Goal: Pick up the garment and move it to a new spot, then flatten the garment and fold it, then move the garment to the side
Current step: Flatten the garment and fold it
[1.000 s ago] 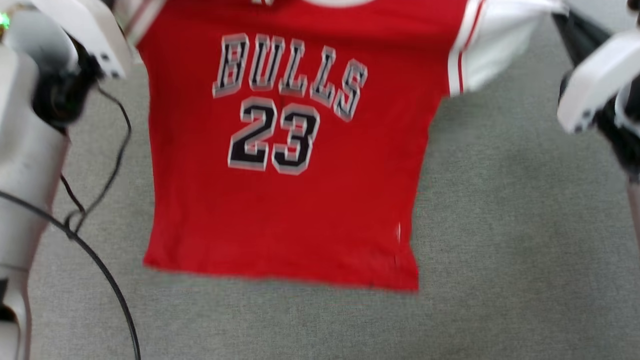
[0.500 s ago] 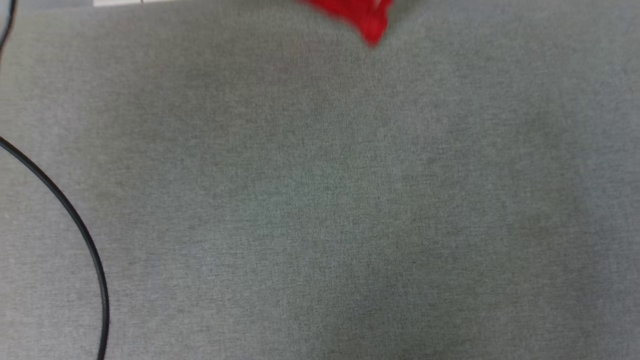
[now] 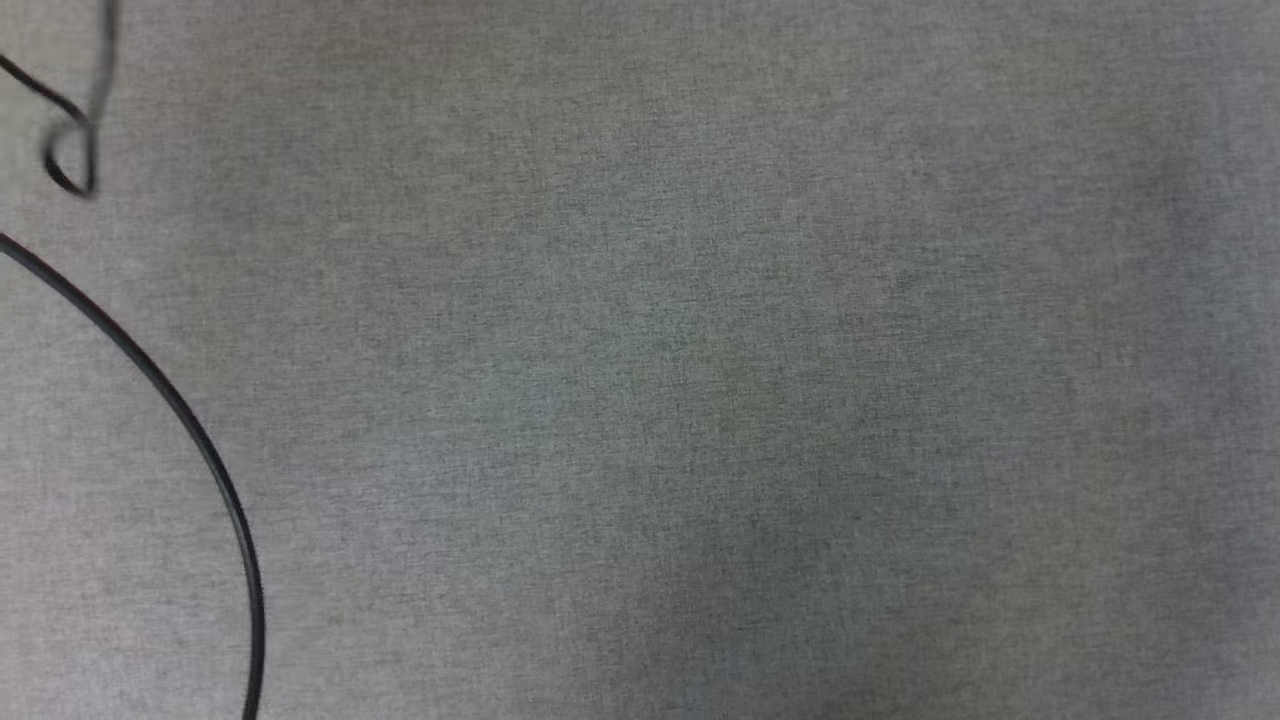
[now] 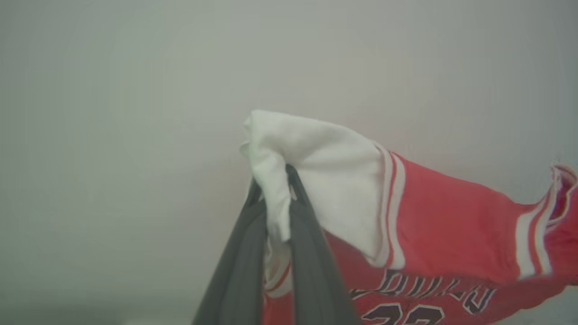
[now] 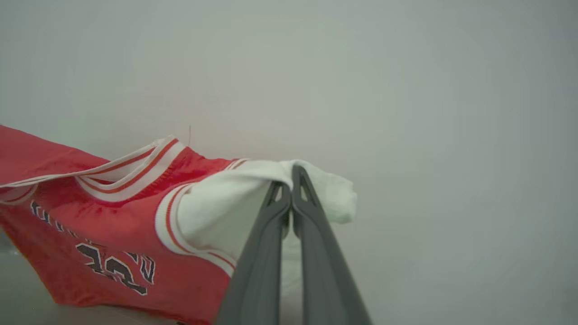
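Note:
The garment [image 4: 451, 234] is a red shirt with white sleeves, striped trim and a black number print. It hangs in the air, stretched between both grippers. In the left wrist view my left gripper [image 4: 274, 178] is shut on a bunched white sleeve, with the red body trailing off to the right. The right wrist view has my right gripper [image 5: 289, 180] shut on the other white sleeve of the garment [image 5: 90, 216], whose red body and striped collar spread to the left.
The head view looks straight down on grey carpet [image 3: 700, 380]. A black cable [image 3: 190, 430] curves along its left side, with a small loop of cable [image 3: 70, 160] at the upper left. Behind the shirt in both wrist views is a plain pale surface.
My arms have swung the shirt out of the head camera's view: the hanging shirt and both pale forearms filled its view a second ago, then only a red corner showed at the top, and now just carpet and cable.

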Robot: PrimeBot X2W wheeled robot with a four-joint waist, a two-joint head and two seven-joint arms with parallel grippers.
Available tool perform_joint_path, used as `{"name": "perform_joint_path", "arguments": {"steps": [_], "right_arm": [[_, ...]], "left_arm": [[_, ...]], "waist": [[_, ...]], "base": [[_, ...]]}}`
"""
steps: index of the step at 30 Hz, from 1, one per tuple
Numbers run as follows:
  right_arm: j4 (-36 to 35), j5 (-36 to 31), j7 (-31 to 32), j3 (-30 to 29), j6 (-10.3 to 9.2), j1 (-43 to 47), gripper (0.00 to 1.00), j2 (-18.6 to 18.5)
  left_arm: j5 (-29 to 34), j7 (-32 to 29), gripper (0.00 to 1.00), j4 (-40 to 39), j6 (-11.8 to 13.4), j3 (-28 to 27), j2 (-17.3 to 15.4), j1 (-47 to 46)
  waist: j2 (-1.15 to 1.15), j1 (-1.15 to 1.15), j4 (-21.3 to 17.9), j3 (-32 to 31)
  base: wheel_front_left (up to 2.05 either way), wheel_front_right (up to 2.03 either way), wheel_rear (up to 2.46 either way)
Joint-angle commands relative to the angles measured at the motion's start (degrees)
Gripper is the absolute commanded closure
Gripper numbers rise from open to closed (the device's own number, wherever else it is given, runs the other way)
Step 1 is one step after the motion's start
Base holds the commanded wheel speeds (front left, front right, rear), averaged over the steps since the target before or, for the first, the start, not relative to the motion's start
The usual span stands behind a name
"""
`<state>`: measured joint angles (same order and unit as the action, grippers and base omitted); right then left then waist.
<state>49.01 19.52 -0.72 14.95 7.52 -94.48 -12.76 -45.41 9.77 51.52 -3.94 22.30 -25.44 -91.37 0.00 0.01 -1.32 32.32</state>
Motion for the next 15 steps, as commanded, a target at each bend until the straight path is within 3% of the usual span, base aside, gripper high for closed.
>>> {"name": "perform_joint_path", "arguments": {"steps": [1, 7, 15], "right_arm": [[2.03, 1.19, -0.94, 1.22, -0.06, 1.99, 1.0, 0.24], [6.61, 4.94, -2.69, 5.17, -0.06, 9.03, 1.0, 0.83], [5.41, 12.16, -5.84, 10.7, -0.06, 25.68, 1.0, -0.53]], "left_arm": [[-0.85, 0.65, 1.0, 1.99, -0.93, 0.11, 0.59, 2.15], [-1.63, 1.92, 1.0, 7.41, -2.74, 2.12, 3.14, 9.54], [-3.28, 4.74, 1.0, 9.07, -3.48, 3.89, 3.92, 25.81]], "waist": [[0.0, -0.01, 0.31, -0.06], [0.0, -0.01, 0.8, -2.42], [0.0, -0.01, 0.88, -10.22]], "base": [[0.0, 0.0, 0.0], [0.0, 0.0, 0.0], [0.0, 0.0, 0.0]]}}
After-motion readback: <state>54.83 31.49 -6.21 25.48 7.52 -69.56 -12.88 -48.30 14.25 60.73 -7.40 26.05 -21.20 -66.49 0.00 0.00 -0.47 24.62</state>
